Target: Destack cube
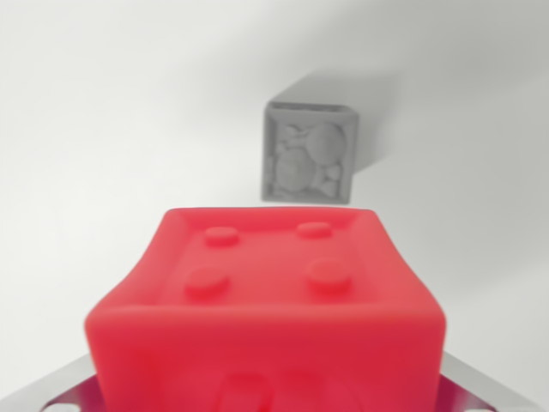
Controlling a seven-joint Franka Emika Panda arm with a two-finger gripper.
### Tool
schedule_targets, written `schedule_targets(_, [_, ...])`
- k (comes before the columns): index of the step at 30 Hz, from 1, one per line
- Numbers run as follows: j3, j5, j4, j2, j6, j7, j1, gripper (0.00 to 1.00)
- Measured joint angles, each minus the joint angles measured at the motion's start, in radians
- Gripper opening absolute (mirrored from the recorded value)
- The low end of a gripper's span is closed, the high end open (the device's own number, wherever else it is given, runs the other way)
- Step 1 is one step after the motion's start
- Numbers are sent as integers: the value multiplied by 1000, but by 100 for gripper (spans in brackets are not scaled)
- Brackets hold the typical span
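Note:
A red cube [266, 292] with four round studs on its top face fills the lower half of the wrist view, very close to the camera. It sits between the metal fingers [56, 393] of my gripper [268, 390], which show only at the bottom corners and press against its two sides. Farther off, a grey cube [309, 154] with a raised relief pattern on its face lies alone on the white surface [111, 129], casting a shadow up and to the wrist view's right. The red cube is apart from the grey one. The fingertips are hidden by the red cube.
Only the plain white surface surrounds the grey cube on all sides, with a soft shadow band crossing the upper part of the view.

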Motion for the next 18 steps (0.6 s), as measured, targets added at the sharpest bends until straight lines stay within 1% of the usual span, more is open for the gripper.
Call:
schedule_targets(2, [2,0,-4,0,4,-2,3,0])
schedule_targets(18, [28,0,-49,-1,47,-26,34,0])
